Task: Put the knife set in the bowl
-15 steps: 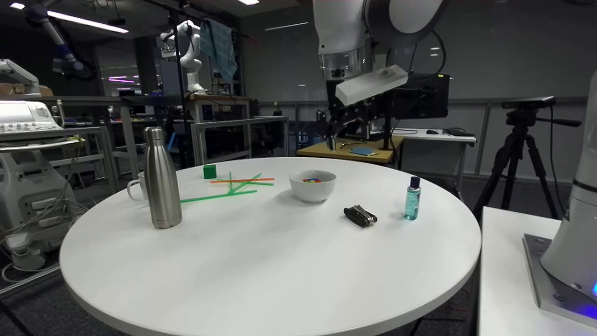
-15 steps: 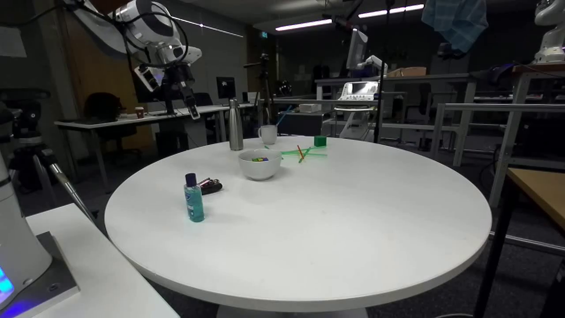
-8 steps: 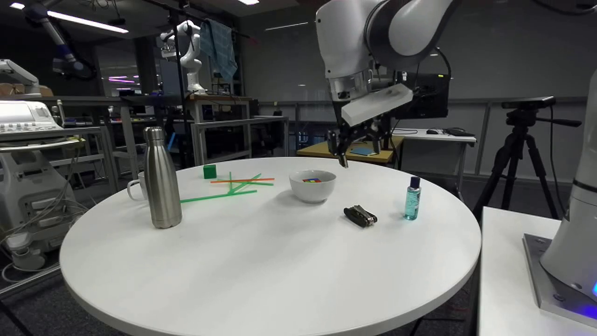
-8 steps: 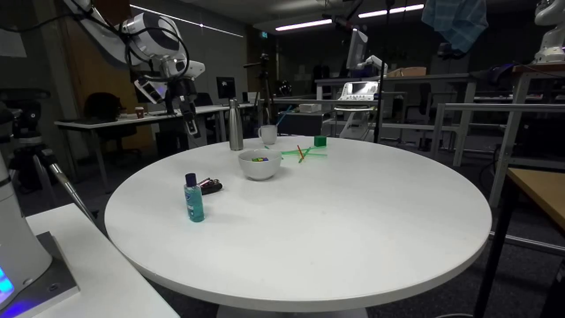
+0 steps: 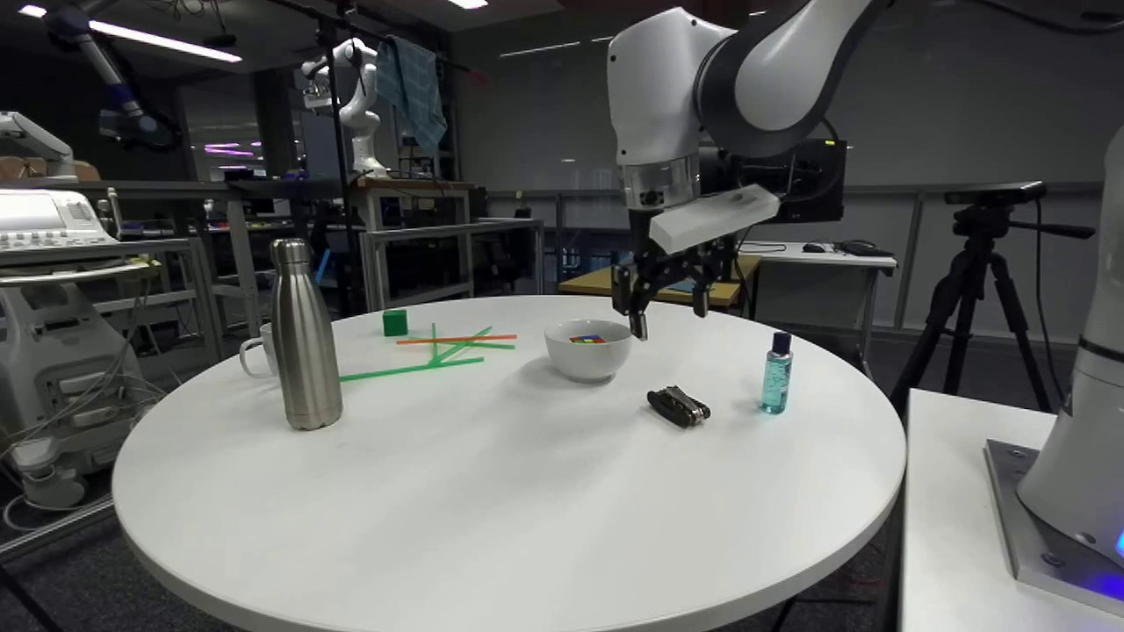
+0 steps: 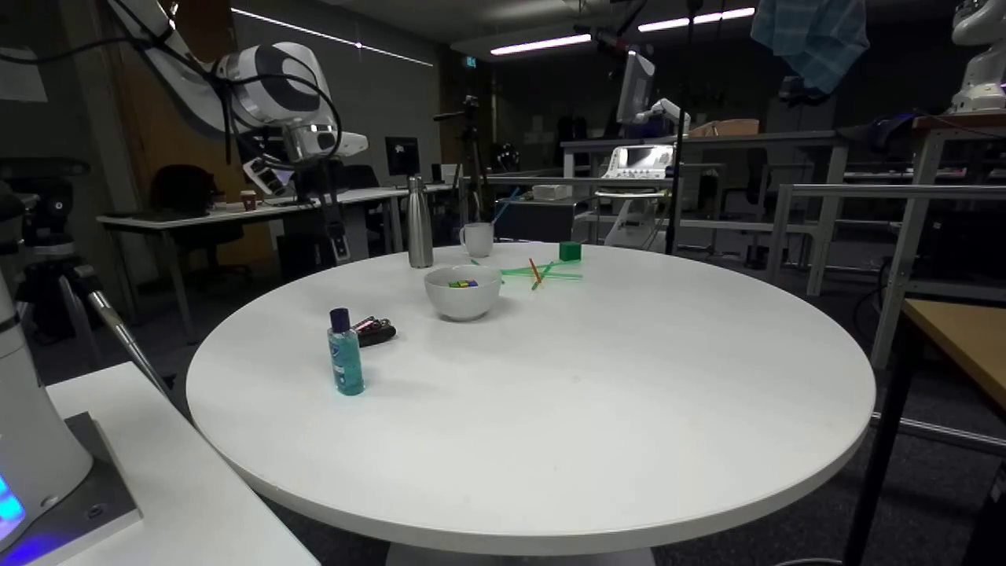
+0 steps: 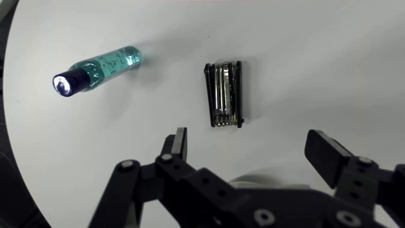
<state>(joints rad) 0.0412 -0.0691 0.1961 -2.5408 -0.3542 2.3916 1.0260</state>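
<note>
The knife set [image 5: 678,406] is a black folding tool with metal blades, lying flat on the table; it also shows in an exterior view [image 6: 376,333] partly behind the teal bottle, and in the wrist view [image 7: 224,94]. The white bowl [image 5: 588,358] stands near it and holds a small coloured thing; it also shows in an exterior view [image 6: 462,302]. In the wrist view only a strip of the bowl [image 7: 253,185] shows behind the gripper. My gripper [image 5: 670,316] is open and empty, above the table; in the wrist view its fingers [image 7: 248,139] are apart, below the knife set in the picture.
The teal bottle [image 7: 107,66] stands upright beside the knife set. A steel bottle [image 5: 306,342], a white mug [image 6: 477,239], a green cube [image 5: 395,322] and several green and orange sticks [image 5: 457,348] stand or lie farther along the round table [image 5: 492,527].
The arm and open gripper have come down toward the table, shifting slightly right in an exterior view. The knife set, bowl and other objects have not moved.
</note>
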